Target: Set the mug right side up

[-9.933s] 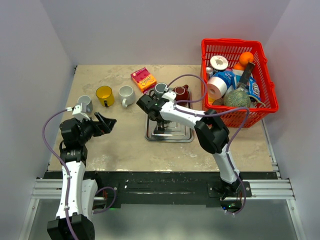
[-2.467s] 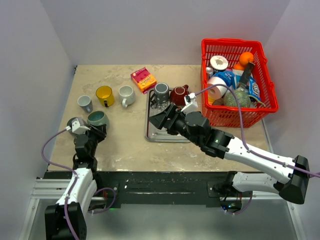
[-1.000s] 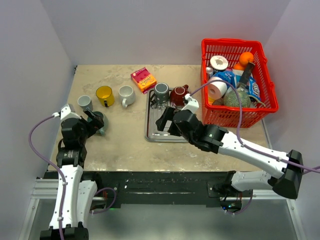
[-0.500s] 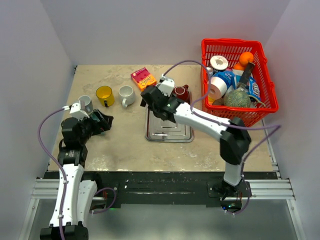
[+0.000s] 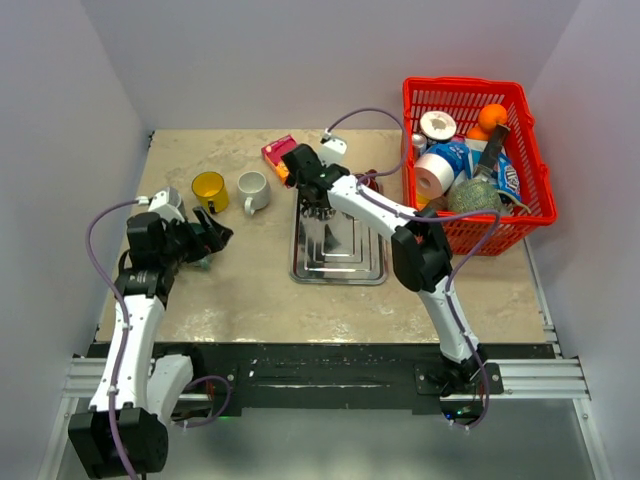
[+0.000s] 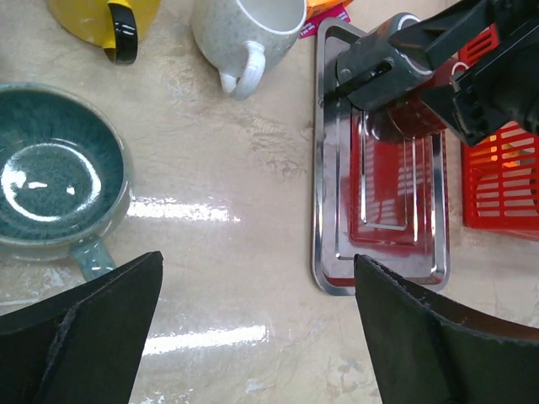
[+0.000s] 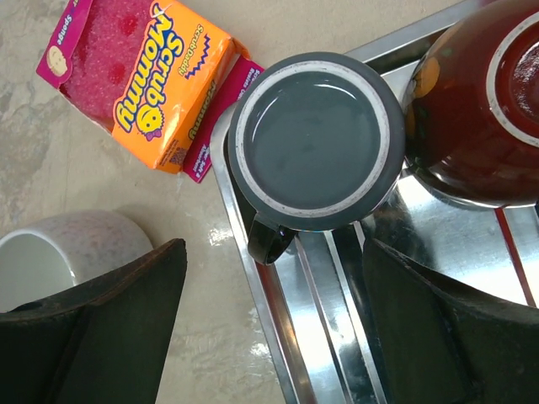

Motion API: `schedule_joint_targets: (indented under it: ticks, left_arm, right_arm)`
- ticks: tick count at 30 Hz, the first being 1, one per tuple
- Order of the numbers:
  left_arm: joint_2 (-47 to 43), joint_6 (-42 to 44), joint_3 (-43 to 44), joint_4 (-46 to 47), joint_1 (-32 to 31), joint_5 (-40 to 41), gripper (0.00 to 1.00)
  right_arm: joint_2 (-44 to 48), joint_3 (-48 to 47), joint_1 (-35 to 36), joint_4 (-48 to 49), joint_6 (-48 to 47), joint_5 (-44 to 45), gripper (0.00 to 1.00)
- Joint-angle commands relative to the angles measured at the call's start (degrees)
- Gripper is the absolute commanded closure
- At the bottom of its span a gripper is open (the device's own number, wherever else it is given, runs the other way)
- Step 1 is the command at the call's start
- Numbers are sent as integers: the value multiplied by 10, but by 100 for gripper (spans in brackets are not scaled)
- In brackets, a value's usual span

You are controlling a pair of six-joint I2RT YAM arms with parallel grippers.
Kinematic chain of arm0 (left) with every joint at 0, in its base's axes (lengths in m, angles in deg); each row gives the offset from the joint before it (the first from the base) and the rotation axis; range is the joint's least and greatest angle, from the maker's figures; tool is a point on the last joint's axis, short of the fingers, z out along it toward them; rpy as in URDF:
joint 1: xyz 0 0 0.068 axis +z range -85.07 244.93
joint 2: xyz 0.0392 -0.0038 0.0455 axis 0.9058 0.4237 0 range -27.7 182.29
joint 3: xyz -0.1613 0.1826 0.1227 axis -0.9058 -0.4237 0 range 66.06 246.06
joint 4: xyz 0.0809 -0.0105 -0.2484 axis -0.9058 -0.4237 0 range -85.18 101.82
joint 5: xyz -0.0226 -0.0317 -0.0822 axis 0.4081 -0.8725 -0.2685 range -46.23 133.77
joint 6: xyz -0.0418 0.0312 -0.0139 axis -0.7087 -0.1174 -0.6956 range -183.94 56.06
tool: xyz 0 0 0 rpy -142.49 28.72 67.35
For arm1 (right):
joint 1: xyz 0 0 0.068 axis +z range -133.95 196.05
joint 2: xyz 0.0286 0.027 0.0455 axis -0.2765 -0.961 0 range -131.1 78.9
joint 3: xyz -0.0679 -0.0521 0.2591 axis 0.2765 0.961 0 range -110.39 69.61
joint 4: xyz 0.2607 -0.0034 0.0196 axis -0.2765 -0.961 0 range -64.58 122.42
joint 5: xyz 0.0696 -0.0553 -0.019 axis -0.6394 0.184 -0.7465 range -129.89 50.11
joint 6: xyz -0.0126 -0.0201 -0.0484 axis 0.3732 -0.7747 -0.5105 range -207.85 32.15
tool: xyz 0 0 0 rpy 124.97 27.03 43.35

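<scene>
The right pincer (image 7: 274, 337) hangs released above the grey mug (image 7: 312, 139) — base up on the tray (image 7: 337, 295), handle at 7 o'clock. The left pincer (image 6: 257, 337) is released too.

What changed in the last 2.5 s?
Right tool swung from the middle of the tray to its far end, open over the upside-down grey mug. Left tool shifted, open by the teal mug. Nothing grasped or released; both mugs, sponge, basket unmoved.
</scene>
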Motion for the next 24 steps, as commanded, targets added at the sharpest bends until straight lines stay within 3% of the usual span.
schedule_joint_targets:
  ticks: [1,8,14,24]
  left_arm:
    - [44,-7,49,-13,-13,-14,1]
    - [108,-5,82,-4,-23,-21,1]
    - [131,1,102,-6,-25,-19,1]
    - [109,-6,89,23,-26,3,1]
  right_arm:
    - [-5,-12,2,22,21,12,13]
    - [-44,-43,2,10,45,26,19]
    - [-98,-125,1,-50,79,60,33]
    - [-62,-66,-8,-127,198,85,39]
